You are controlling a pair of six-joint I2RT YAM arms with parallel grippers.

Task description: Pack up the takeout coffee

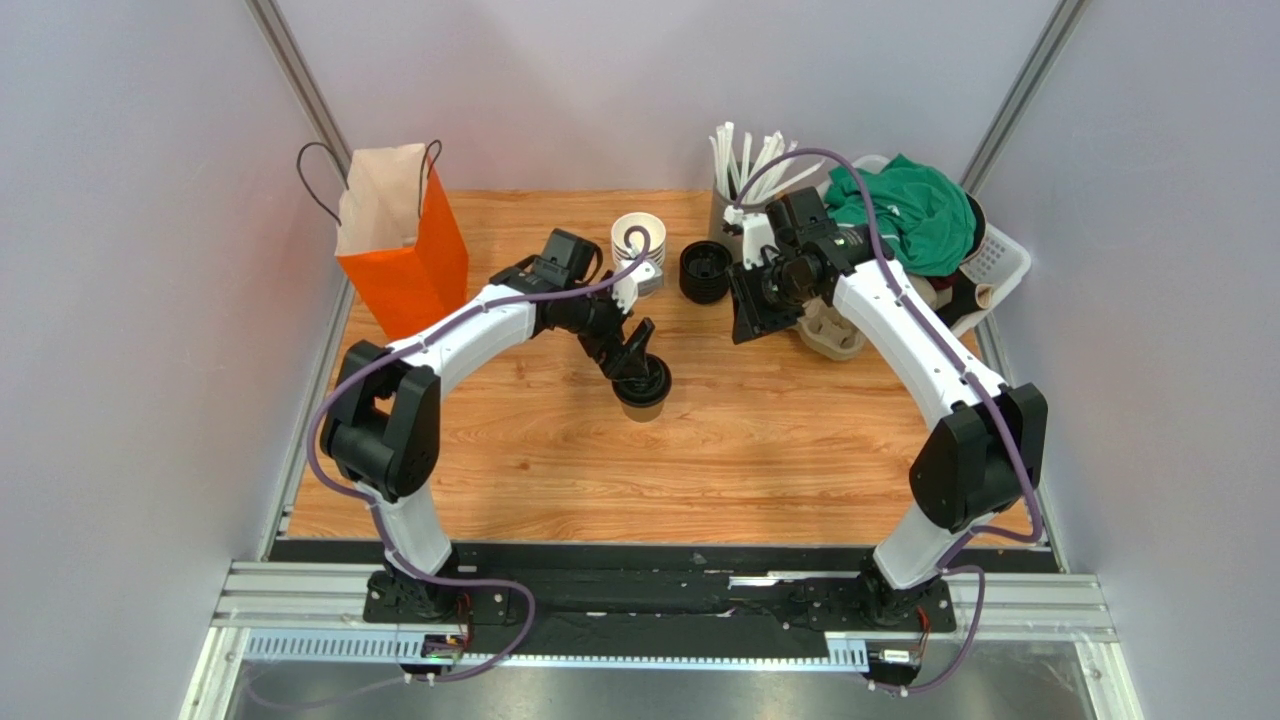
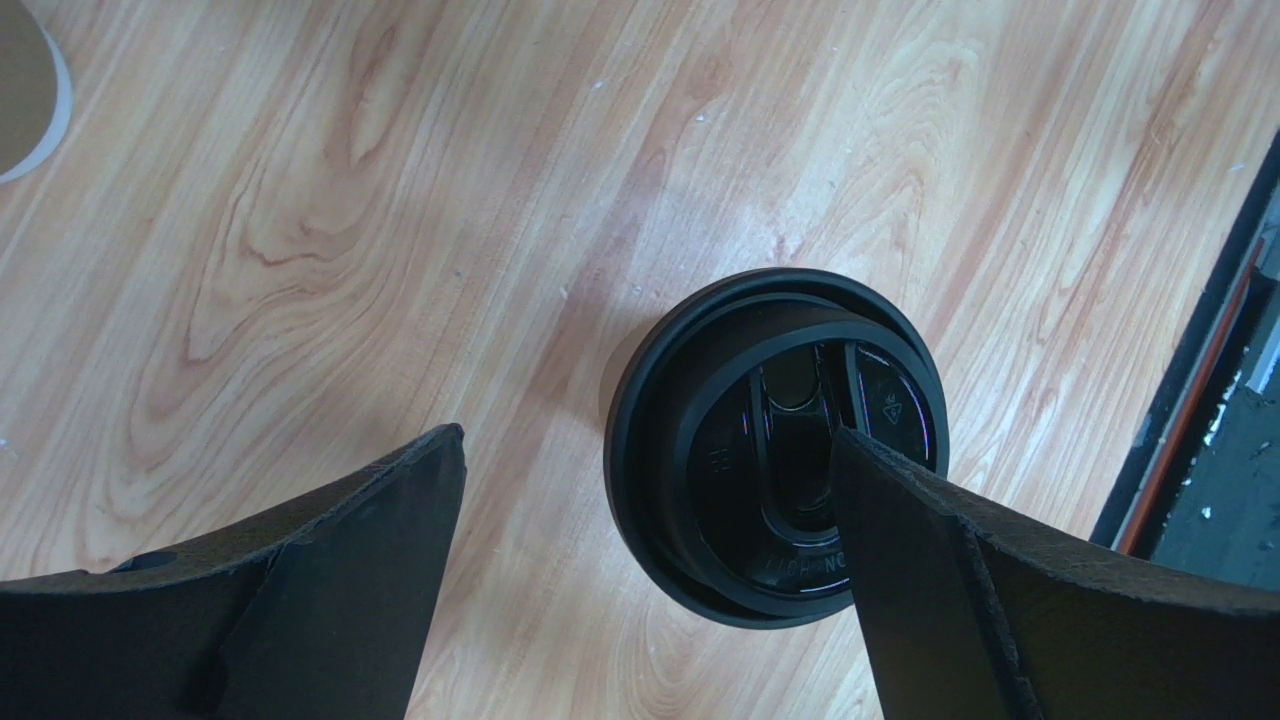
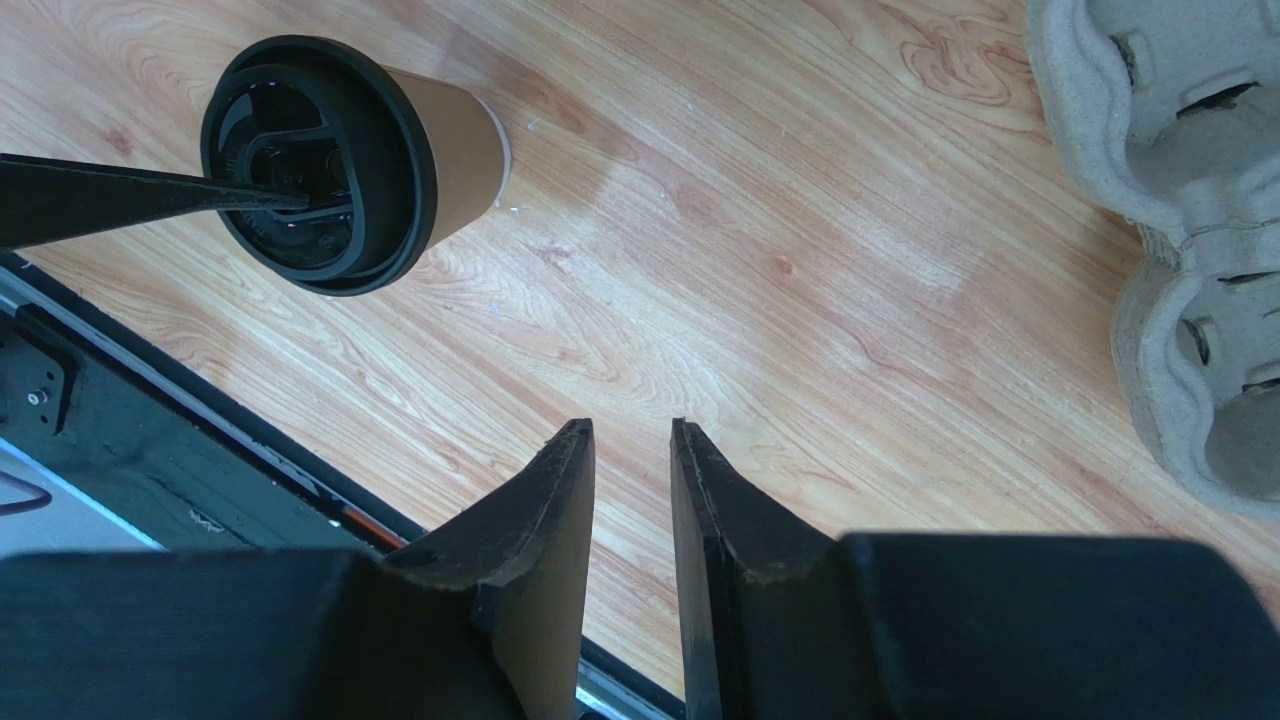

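Observation:
The takeout coffee [image 1: 645, 393], a tan paper cup with a black lid, stands upright on the wooden table just left of centre. My left gripper [image 1: 642, 365] hangs open directly over it. In the left wrist view the lid [image 2: 751, 450] lies between the wide-spread fingers, and the right finger [image 2: 962, 585] overlaps its rim. From the right wrist view the cup [image 3: 451, 143] shows at upper left with a left finger tip over its lid. My right gripper [image 3: 630, 432] is farther back and to the right, its jaws a narrow gap apart with nothing between them. The orange bag [image 1: 409, 255] stands open at back left.
A stack of lidless paper cups [image 1: 637, 237] and a stack of black lids [image 1: 705, 270] stand behind the coffee. A pulp cup carrier [image 3: 1187, 225] lies by the right gripper. Straws [image 1: 747, 158] and a basket with green cloth [image 1: 920, 210] fill the back right corner.

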